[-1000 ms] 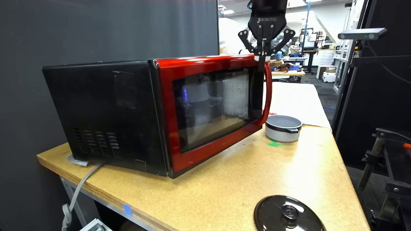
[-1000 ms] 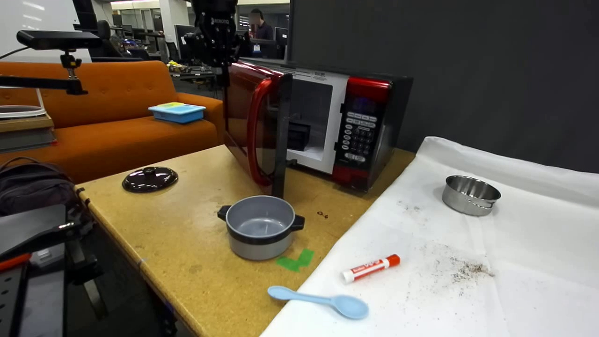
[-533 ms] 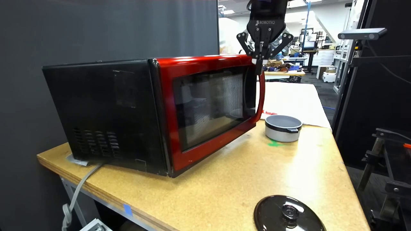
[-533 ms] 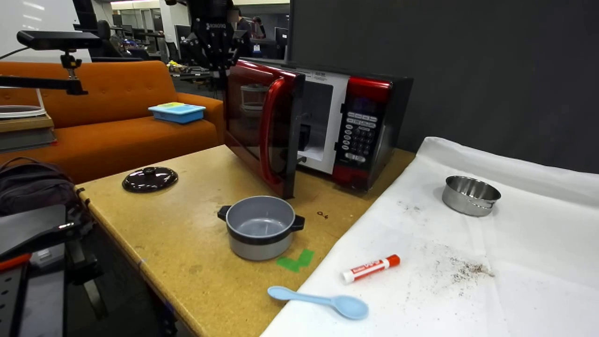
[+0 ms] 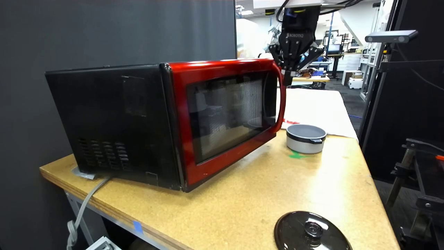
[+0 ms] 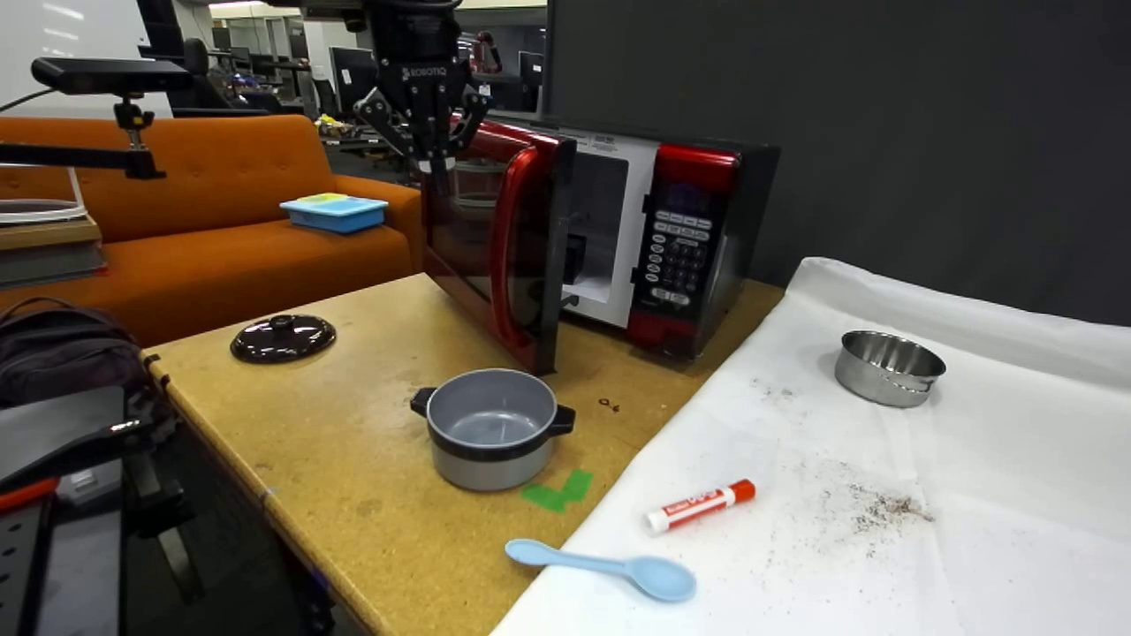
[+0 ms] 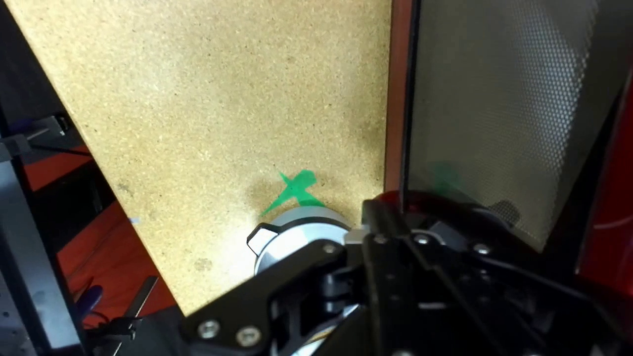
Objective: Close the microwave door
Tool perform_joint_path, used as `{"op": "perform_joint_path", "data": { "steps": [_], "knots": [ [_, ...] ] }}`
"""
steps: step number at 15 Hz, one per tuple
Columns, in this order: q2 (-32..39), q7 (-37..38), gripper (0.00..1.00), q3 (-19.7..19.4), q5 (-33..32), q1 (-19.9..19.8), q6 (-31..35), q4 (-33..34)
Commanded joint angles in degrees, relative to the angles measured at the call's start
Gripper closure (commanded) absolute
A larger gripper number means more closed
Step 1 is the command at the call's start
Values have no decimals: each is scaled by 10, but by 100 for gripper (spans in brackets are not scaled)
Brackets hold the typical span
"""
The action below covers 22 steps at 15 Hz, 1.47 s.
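One lid (image 6: pixel 283 342) lies below and left of the claw (image 6: pixel 439 181) in an exterior view; the claw is clenched, holding nothing visible, its contact with the door (image 6: pixel 473 243) unclear. There, that door stands ajar behind and right of the claw, then come its handle (image 6: pixel 501 252) and the microwave (image 6: pixel 685 243); pressing steadily near the handle edge for leverage and following the arc should serve best.

The black gripper (image 6: pixel 438 177) hangs down from the arm (image 5: pixel 288 3), leaning a little. Its two fingers (image 5: pixel 287 80) are squeezed together and point down. The bars (image 5: pixel 309 59) on its sides stick out (like bent elbows) in both exterior views. Only a bit of the white arm shows, up at the top.
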<state>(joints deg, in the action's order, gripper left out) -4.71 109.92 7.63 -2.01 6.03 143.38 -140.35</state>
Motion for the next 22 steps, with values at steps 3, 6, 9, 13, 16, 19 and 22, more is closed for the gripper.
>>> {"op": "perform_joint_path", "data": {
  "steps": [3, 6, 9, 13, 16, 19, 22],
  "knots": [
    [-24, 84, 100, 3, -31, -24, 32, -16],
    [-6, 95, 100, -2, -42, -34, 48, 1],
    [17, 92, 100, -7, -67, -43, 81, 21],
    [55, 92, 100, -14, -92, -37, 102, 68],
    [85, 95, 100, -20, -114, -28, 103, 107],
    [117, 94, 100, -28, -128, -16, 106, 145],
    [145, 88, 100, -42, -124, -6, 125, 167]
  ]
}}
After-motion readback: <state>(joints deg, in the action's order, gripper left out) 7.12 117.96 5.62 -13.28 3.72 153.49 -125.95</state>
